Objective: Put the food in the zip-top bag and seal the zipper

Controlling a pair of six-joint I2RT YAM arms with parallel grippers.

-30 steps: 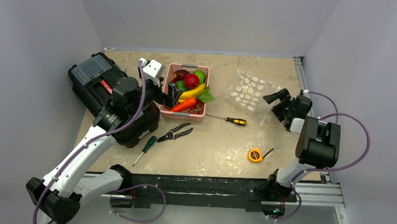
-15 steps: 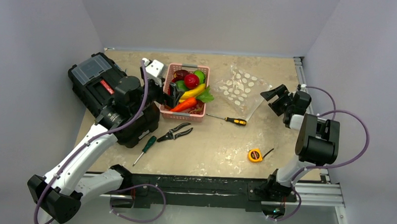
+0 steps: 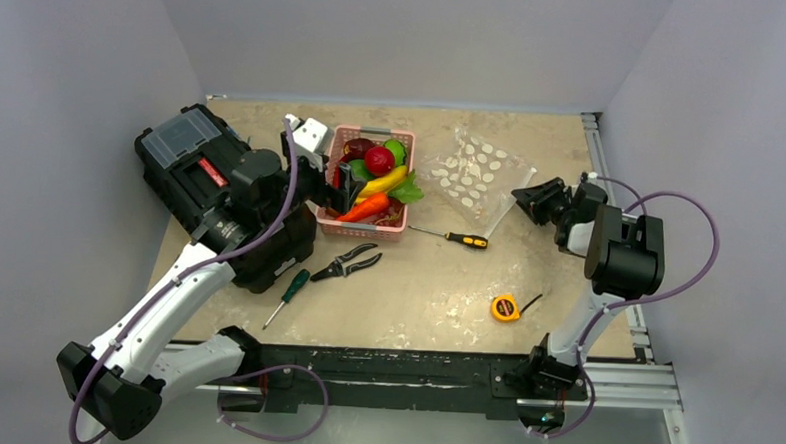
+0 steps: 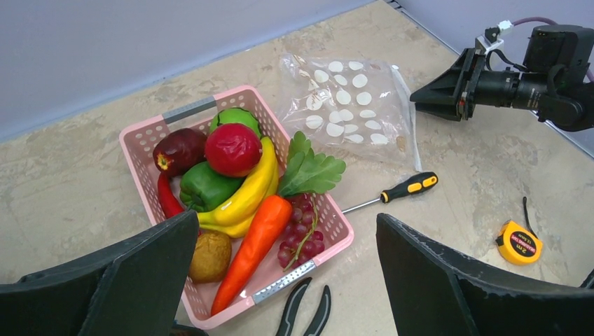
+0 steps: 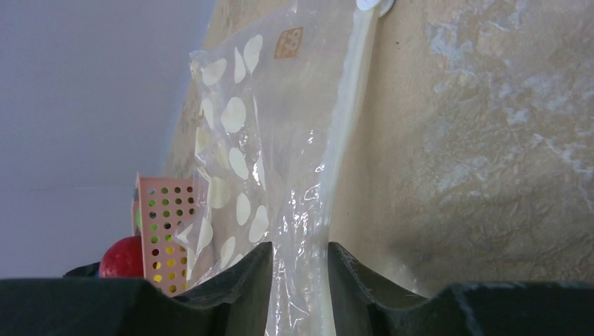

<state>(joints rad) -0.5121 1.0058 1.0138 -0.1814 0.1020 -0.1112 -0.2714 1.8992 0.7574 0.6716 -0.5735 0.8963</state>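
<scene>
The food, a carrot point(image 4: 256, 241), banana point(image 4: 249, 192), red apple point(image 4: 232, 148), green pepper point(image 4: 206, 185) and grapes point(image 4: 305, 234), lies in a pink basket point(image 3: 373, 131) point(image 4: 140, 133). My left gripper point(image 3: 345, 190) point(image 4: 287, 224) hangs open over the basket's left side, holding nothing. The zip-top bag point(image 3: 476, 173) point(image 4: 350, 105) point(image 5: 238, 140) lies flat to the basket's right. Its pale zipper point(image 5: 347, 126) runs along the right edge. My right gripper point(image 3: 520, 195) point(image 5: 299, 269) is low on the table, its jaws closing on that edge of the bag.
A black toolbox point(image 3: 210, 189) sits under my left arm. A yellow-handled screwdriver point(image 3: 451, 237) point(image 4: 410, 185), pliers point(image 3: 347, 263), a green screwdriver point(image 3: 288, 293) and a tape measure point(image 3: 505, 308) lie in front. Grey walls stand on three sides.
My right gripper slid left to the bag's right edge and began closing its jaws on it. The bag shifted slightly left. My left gripper stayed open over the basket.
</scene>
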